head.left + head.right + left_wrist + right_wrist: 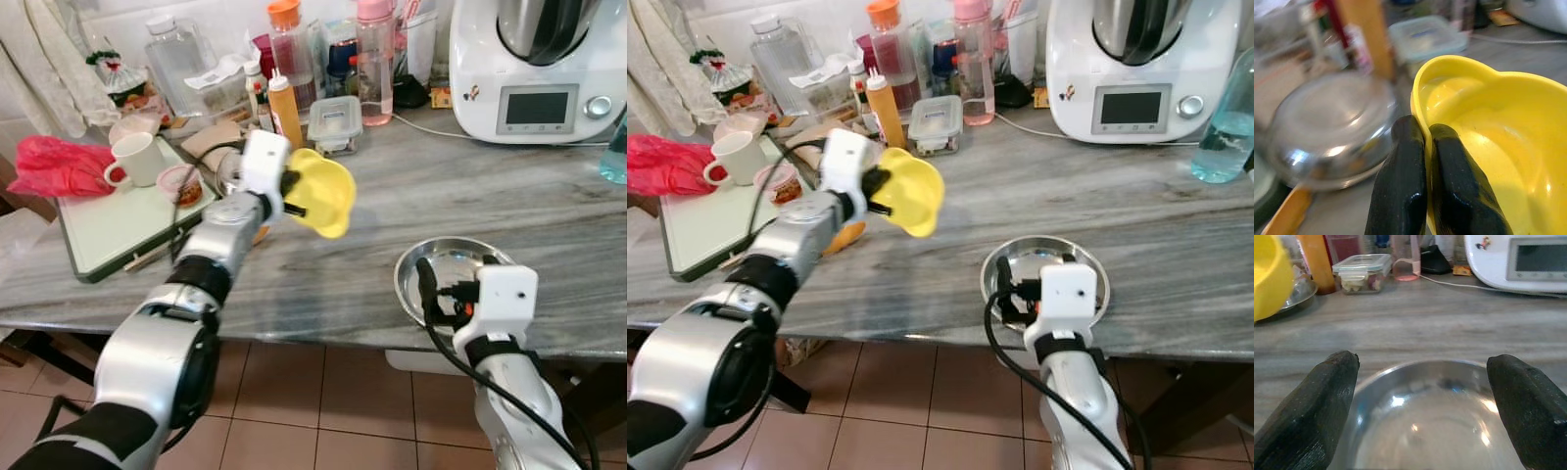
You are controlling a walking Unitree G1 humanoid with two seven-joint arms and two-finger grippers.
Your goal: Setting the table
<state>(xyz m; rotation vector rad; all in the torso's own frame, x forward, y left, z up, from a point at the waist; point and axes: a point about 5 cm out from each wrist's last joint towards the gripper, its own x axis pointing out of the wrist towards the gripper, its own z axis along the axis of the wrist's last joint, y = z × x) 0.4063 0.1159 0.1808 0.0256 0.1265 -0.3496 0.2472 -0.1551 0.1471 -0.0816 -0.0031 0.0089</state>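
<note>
Above counter: left fingers [1415, 186] pinch yellow bowl [323, 191] rim | right fingers [1312, 411] spread over steel bowl [456, 262] | bottles [286, 108] behind

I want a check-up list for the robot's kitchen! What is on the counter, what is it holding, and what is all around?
Surface: grey marble counter, things crowded along the back.
Job's things: yellow bowl held up above the counter; steel bowl sits near the front edge.
Clutter: white mug and red plastic bag on a green tray; orange sauce bottle; lidded food box; pink bottle; white kitchen machine; upturned steel bowl behind the yellow one.
Grippers: left gripper pinches the yellow bowl's rim; right gripper open at the steel bowl's near rim.
Cables: white cord runs from the machine.
Surroundings: tiled floor below.
</note>
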